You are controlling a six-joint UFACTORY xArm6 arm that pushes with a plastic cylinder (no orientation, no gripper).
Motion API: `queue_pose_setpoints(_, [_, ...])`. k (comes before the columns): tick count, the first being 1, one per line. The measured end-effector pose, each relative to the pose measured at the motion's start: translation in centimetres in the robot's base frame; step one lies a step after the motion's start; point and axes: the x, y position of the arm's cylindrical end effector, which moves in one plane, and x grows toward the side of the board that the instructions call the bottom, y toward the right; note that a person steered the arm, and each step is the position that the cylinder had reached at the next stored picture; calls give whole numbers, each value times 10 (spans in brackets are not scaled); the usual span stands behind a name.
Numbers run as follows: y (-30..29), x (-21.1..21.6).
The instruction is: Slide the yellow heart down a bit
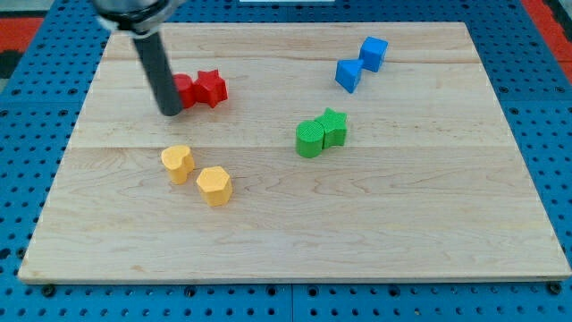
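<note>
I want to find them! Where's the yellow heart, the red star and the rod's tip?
yellow heart [178, 163]: camera view, its top face.
red star [211, 87]: camera view, its top face.
my tip [170, 112]: camera view, the rod's very end.

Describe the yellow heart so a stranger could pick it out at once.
On the wooden board, look in the view's lower left for two yellow blocks. The yellow heart is the upper-left one, below my tip. Its top is notched, unlike the flat-sided yellow hexagon beside it.

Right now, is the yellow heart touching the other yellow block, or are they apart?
Apart. A thin strip of bare wood shows between the yellow heart and the other yellow block. My tip is above them, beside the red blocks.
</note>
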Motion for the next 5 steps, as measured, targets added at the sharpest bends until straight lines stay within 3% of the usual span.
queue_pose_setpoints(1, [11,-3])
queue_pose_setpoints(2, [-38,6])
queue_pose_setpoints(4, [14,96])
queue_pose_setpoints(5, [23,98])
